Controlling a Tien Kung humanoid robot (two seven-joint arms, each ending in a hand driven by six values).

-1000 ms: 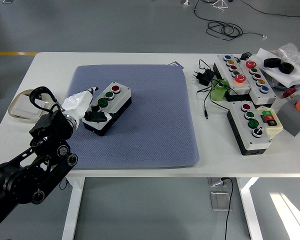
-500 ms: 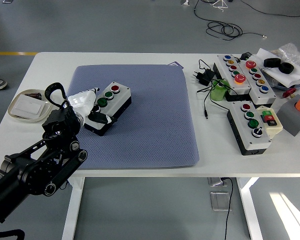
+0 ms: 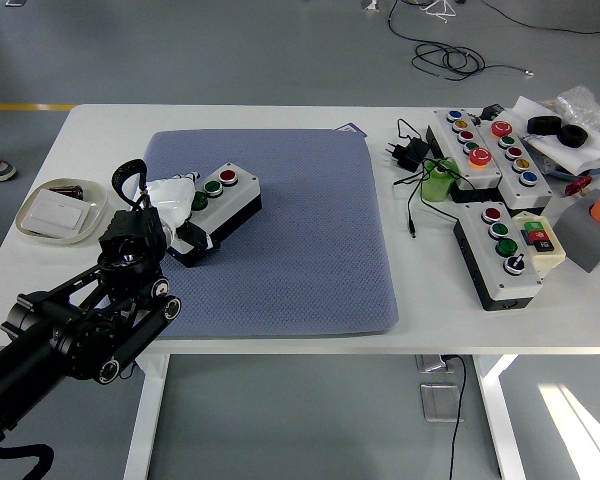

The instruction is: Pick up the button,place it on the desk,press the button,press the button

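The left hand (image 3: pixel 177 205) is right over the near end of the button box (image 3: pixel 218 206), which sits on the blue mat (image 3: pixel 280 235) towards its left side, and a pale finger lies across the box top by the green button (image 3: pixel 212 186). From here I cannot tell whether its fingers are clamped or loose. The red button (image 3: pixel 227 176) sits clear at the far end.

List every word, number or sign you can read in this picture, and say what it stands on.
None can be read.
Red and green pad on the beige box: marks too small to read.
Button box on the mat: no label visible.
Long button panel: any labels blurred.
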